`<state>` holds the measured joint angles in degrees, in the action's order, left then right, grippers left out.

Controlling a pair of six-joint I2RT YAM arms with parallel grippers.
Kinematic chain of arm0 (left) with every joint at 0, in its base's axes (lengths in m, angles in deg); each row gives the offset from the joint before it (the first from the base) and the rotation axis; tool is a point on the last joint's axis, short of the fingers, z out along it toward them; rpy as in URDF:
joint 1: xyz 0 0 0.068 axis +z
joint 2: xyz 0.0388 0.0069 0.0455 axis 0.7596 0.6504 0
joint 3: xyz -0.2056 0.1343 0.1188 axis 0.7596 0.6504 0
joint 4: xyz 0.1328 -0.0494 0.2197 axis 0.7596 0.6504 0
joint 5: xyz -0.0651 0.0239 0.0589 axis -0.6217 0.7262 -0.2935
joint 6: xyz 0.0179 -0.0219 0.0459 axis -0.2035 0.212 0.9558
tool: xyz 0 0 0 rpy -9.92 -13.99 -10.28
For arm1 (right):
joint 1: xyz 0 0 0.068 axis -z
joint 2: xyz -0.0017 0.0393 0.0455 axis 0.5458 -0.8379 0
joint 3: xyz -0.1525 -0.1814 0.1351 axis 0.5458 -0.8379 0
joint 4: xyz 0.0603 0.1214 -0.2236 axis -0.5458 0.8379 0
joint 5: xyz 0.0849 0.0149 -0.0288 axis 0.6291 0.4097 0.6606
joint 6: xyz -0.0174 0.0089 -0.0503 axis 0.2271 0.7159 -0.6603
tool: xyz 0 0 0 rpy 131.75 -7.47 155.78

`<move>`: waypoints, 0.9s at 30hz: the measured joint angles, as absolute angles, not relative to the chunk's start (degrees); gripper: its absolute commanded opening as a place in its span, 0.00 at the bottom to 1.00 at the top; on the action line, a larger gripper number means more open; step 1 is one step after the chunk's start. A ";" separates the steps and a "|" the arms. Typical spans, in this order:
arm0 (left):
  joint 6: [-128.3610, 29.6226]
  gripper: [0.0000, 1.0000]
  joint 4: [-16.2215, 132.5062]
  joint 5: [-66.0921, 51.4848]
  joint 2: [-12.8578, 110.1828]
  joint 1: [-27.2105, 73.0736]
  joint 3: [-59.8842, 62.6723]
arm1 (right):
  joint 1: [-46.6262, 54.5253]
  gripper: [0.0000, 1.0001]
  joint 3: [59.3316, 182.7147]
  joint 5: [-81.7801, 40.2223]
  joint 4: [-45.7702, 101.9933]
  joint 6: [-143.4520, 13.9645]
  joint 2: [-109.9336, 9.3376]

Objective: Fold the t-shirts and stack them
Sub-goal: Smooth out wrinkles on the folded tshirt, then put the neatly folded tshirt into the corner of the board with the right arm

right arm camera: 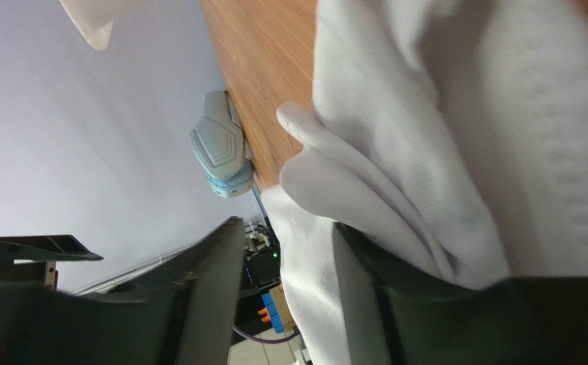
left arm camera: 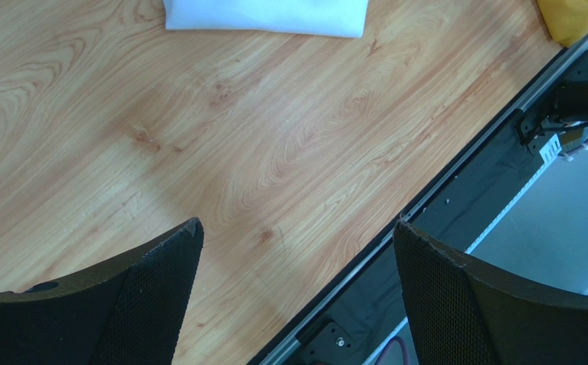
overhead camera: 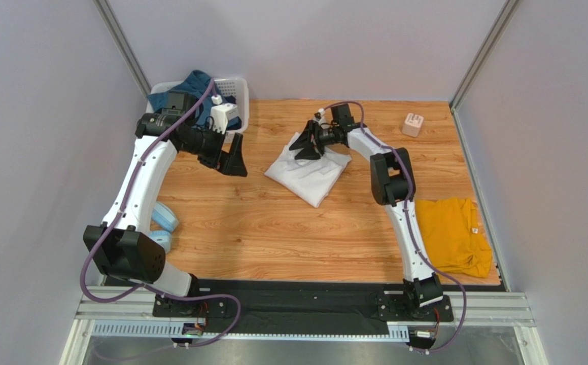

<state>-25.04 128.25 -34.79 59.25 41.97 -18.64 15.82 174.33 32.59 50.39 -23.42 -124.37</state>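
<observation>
White cotton, soft and limp, the partly folded white t-shirt [overhead camera: 308, 172] lies mid-counter on the pale wooden counter [overhead camera: 274, 228]. The right claw [overhead camera: 309, 142] sits at its far edge with a fold of cloth between its fingers, opening to let it go. The left claw [overhead camera: 227, 160] hangs open and empty near the white lattice basket [overhead camera: 232, 85] holding the dark teal t-shirt [overhead camera: 190, 87]. The mustard-yellow t-shirt [overhead camera: 453, 232] lies rumpled at the right. Such cloth will sag and slide; best gripped at a hem or shoulder seam

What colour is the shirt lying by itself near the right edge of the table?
Mustard yellow. The shirt shows best in the top view.
</observation>
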 measured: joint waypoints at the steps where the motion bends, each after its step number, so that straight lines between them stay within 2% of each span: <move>1: -25.01 1.00 128.34 -34.77 58.99 41.97 -18.27 | 16.35 0.62 172.04 32.24 50.43 -23.94 -122.82; 2: -24.99 1.00 128.39 -34.81 58.84 41.97 -18.03 | 16.85 0.66 170.25 31.94 50.83 -24.31 -121.31; 6: -24.90 1.00 128.67 -35.03 58.25 41.97 -17.85 | 20.30 0.74 166.29 29.66 53.19 -28.07 -115.01; 15: -24.40 1.00 129.35 -35.23 56.28 41.97 -17.85 | 32.26 0.75 161.33 15.26 64.33 -41.17 -108.63; 21: -24.42 1.00 130.00 -35.88 56.32 41.97 -18.05 | 32.02 0.75 160.67 9.29 71.22 -45.28 -108.46; 27: -24.47 1.00 130.37 -36.54 56.37 41.97 -18.79 | 31.47 0.75 160.04 11.39 72.09 -46.39 -108.39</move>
